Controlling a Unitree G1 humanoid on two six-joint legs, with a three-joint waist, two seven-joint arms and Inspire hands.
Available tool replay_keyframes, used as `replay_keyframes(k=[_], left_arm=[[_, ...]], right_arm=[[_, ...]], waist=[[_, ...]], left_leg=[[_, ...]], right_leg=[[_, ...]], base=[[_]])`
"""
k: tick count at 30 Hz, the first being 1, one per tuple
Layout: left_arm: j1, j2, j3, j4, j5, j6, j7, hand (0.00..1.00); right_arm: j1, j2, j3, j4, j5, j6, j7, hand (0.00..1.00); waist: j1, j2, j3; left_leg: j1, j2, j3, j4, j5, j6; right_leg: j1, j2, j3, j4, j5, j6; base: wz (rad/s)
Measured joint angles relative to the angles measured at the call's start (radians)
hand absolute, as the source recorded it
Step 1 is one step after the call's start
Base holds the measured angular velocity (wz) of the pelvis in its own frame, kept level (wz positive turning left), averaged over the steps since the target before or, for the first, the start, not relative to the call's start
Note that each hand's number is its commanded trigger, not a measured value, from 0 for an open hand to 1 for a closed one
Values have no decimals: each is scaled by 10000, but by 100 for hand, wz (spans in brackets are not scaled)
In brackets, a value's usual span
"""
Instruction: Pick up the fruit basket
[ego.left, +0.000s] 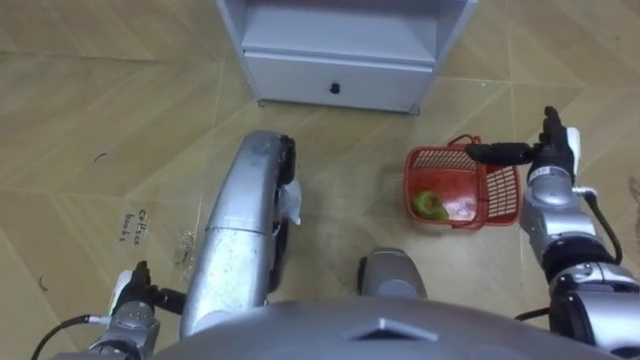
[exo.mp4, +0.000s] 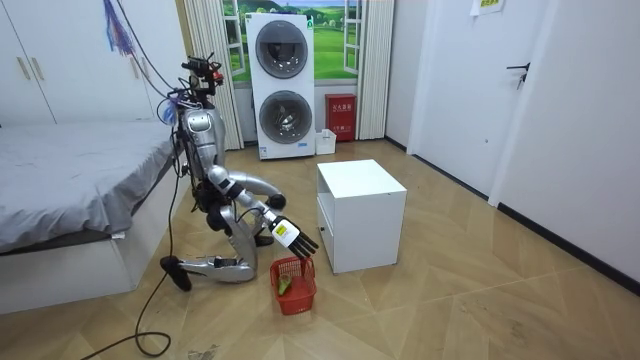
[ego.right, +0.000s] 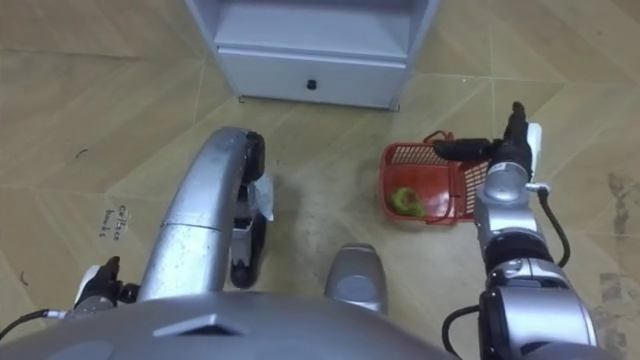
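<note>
A red plastic fruit basket (ego.left: 497, 195) stands on the wooden floor to my right front, with a green fruit (ego.left: 431, 205) lying in it. My right hand (ego.left: 545, 155) hovers at the basket's far right corner. Its dark thumb stretches straight out to the left over the rim, close to the handle (ego.left: 462, 140), and the hand holds nothing. In the room view the right hand (exo.mp4: 295, 235) hangs just above the basket (exo.mp4: 293, 283) while I kneel on the floor. My left hand (ego.left: 135, 295) rests low at my left side with relaxed fingers.
A white cabinet (ego.left: 340, 75) with a drawer stands straight ahead, just beyond the basket. The room view shows a bed (exo.mp4: 70, 190) behind me and stacked washing machines (exo.mp4: 285, 85) at the far wall.
</note>
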Motion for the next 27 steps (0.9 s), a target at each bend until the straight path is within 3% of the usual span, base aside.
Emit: replay_keyframes(k=[6, 10, 17, 22, 27], left_arm=[[145, 124, -130, 45, -177, 3, 2, 0], [46, 117, -145, 17, -277, 17, -64, 0], [-17, 128, -294, 7, -479, 141, -127, 0], [20, 129, -470, 58, -490, 209, -282, 0], [79, 193, -546, 96, -506, 206, -305, 0]], right_arm=[[-260, -206, -52, 60, -5, -10, -121, 0], [-621, -229, 153, 675, -5, -41, -90, 0], [-787, -296, 482, 1446, 452, -25, 34, 0], [-792, -549, 656, 2089, 807, -24, 285, 0], [-817, -947, 850, 2378, 1361, -36, 674, 0]], waist=[[116, 194, 41], [419, 369, 123], [1028, 521, 143], [1354, 742, 146], [1434, 900, 175]], left_leg=[[-105, 14, 41, -20, 6, 6], [-160, 17, 40, -49, 18, -17], [-502, 109, 53, -38, 39, -56], [-704, 183, 113, -41, 60, -41], [-835, 247, 229, -49, 128, 34]], right_leg=[[-133, -37, 34, 16, -16, 33], [-222, -32, 51, 11, -19, 39], [-615, 22, 83, 54, -39, 107], [-802, 27, 72, 103, -42, 112], [-989, -42, 134, 183, -44, 117]], base=[[0], [0], [0], [1], [2]])
